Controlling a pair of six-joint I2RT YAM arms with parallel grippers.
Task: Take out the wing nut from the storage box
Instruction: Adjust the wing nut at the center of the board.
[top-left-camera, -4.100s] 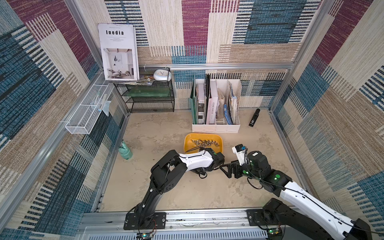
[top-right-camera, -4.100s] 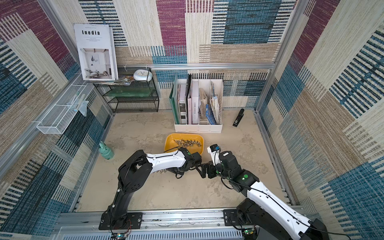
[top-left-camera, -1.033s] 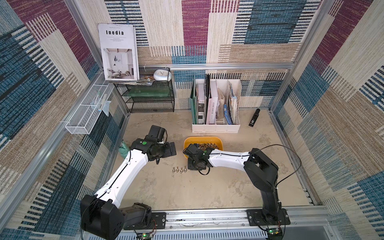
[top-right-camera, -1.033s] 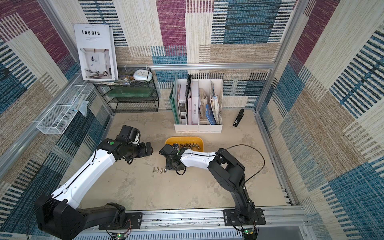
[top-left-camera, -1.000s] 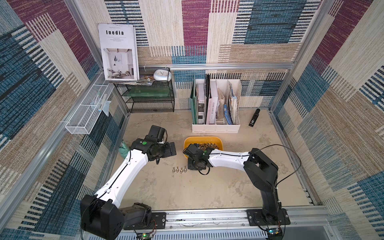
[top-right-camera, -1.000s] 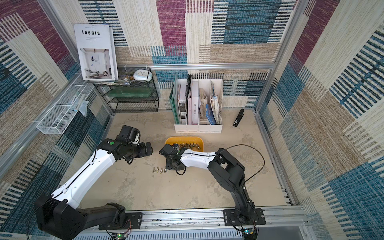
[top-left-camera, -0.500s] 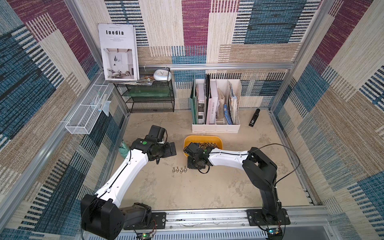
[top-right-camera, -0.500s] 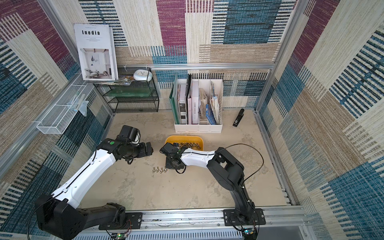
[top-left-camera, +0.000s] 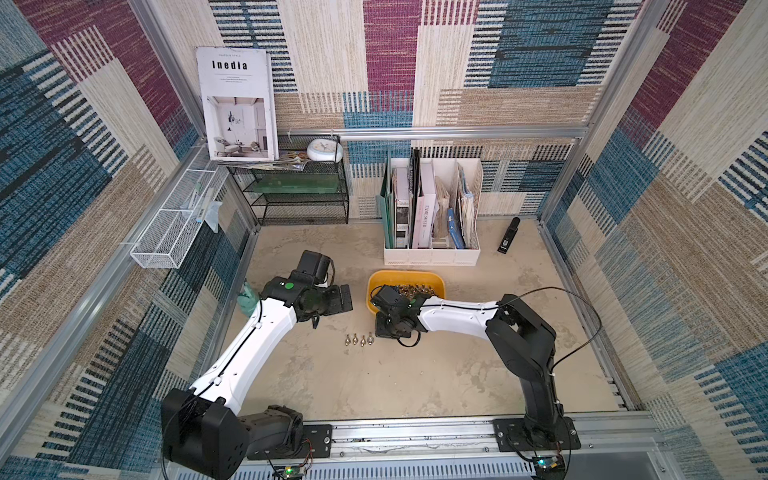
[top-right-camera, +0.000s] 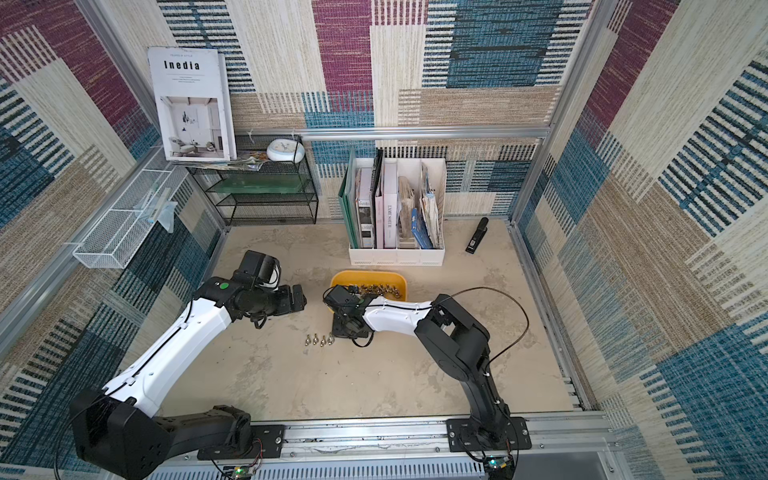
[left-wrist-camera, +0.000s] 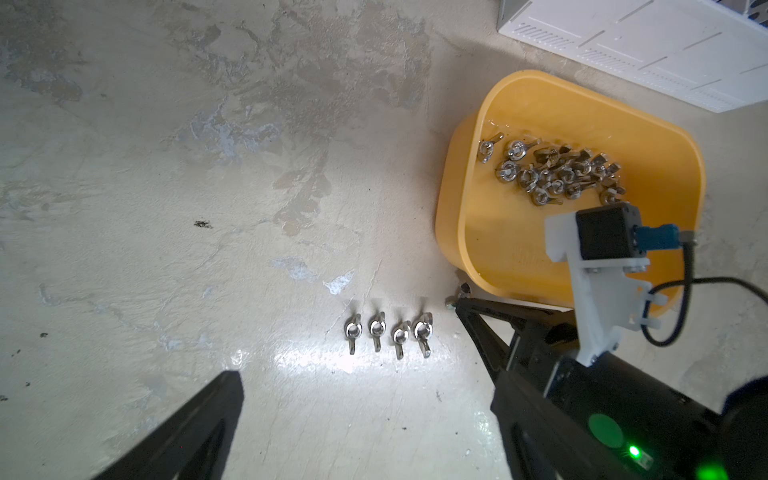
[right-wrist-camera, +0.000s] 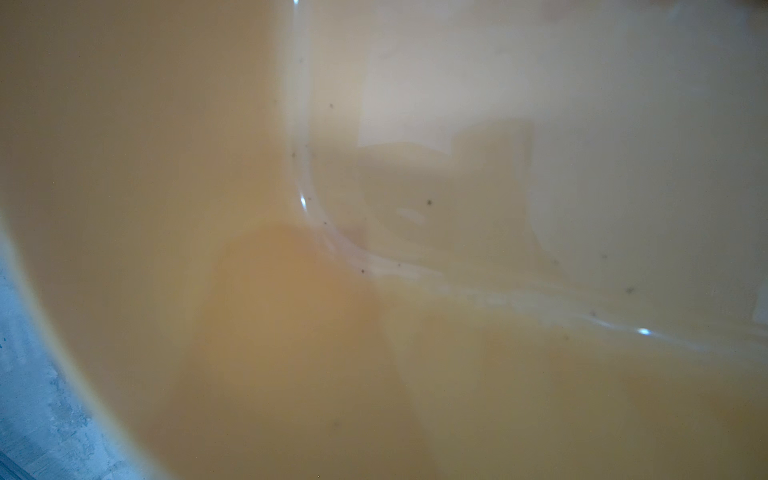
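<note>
Storage box (left-wrist-camera: 469, 232) with wing nuts (left-wrist-camera: 557, 174); four nuts (left-wrist-camera: 388, 334) in row on worktop (left-wrist-camera: 208, 166); left fingers (left-wrist-camera: 195, 428) wide, right fingers (left-wrist-camera: 482, 324) closed.

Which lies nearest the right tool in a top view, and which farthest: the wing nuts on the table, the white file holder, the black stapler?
1. Wing nuts on the table, just beside the right tool.
2. White file holder, behind the storage box.
3. Black stapler, farther back and off to the side.

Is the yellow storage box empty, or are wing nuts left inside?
Not empty: the left wrist view shows a pile of wing nuts inside the storage box; four more lie on the table.
</note>
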